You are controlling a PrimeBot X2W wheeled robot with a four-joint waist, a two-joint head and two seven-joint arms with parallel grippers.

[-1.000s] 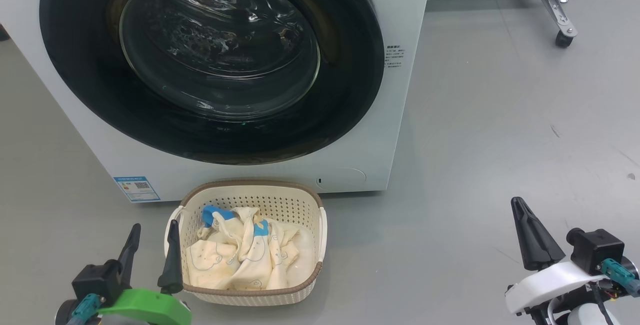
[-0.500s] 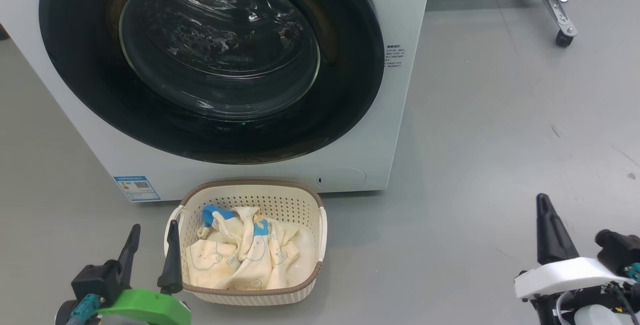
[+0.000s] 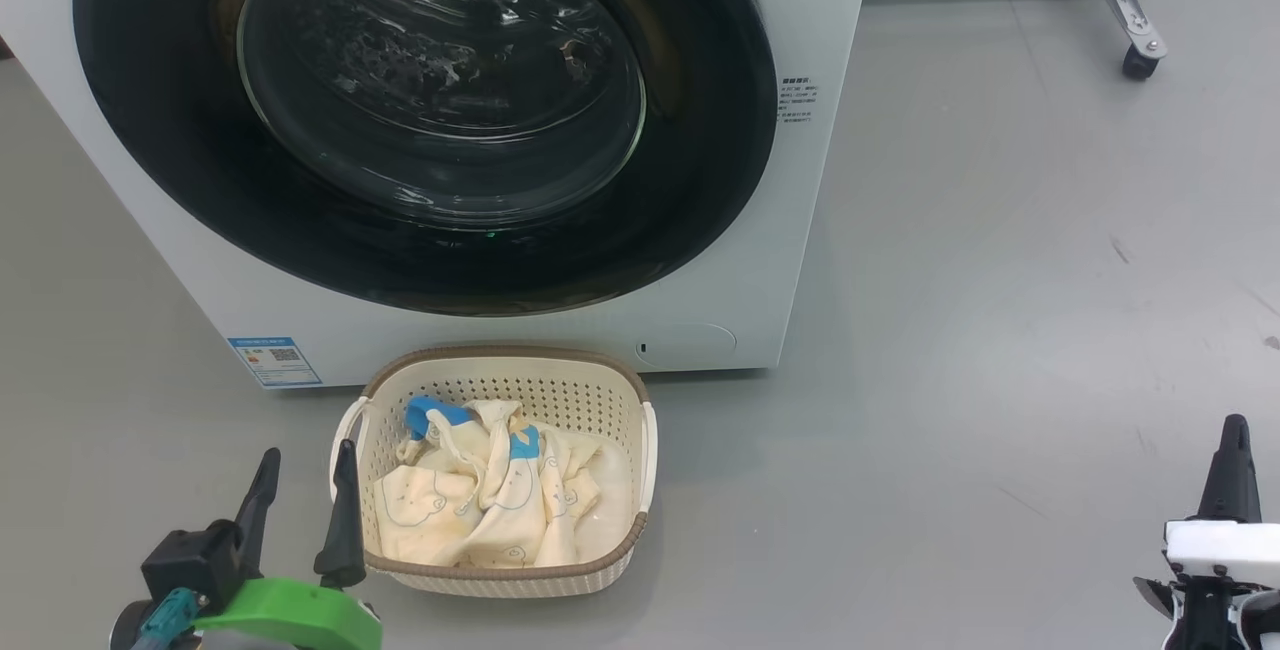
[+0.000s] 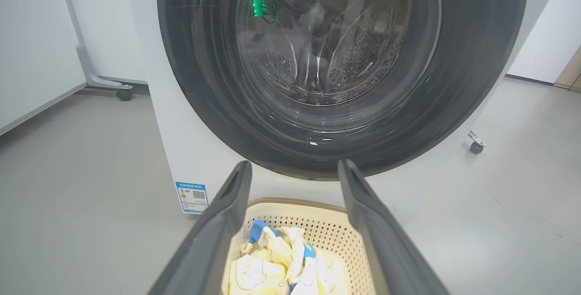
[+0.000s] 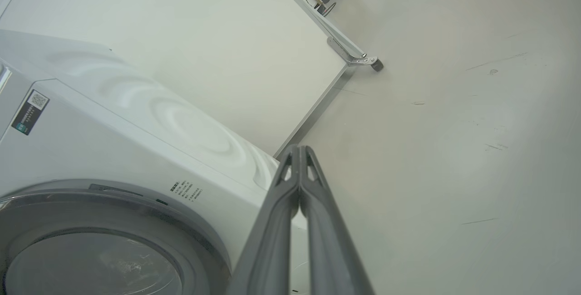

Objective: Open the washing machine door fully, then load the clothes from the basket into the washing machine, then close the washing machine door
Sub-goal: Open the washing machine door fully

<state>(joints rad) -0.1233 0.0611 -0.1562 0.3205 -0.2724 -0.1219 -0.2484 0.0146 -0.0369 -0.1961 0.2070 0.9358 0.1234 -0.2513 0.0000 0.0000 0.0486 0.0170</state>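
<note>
Glossy black-rimmed round washing machine door (image 3: 425,115) looks latched. The right gripper (image 3: 1235,438), pinched empty, should hook its right edge; the left gripper (image 3: 308,452) gapes empty.

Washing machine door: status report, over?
left hand open, empty, beside basket; right hand shut, empty. washing machine door closed, untouched. Possibly in the way: basket with clothes on floor below door.

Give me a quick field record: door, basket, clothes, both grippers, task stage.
washing machine door: closed, nothing touching it
basket: on the floor, in front of the washing machine
clothes: piled in the basket, none loaded
left gripper: open, empty, at the basket's left side
right gripper: shut, empty, over bare floor, far right
task stage: door not yet opened
</note>
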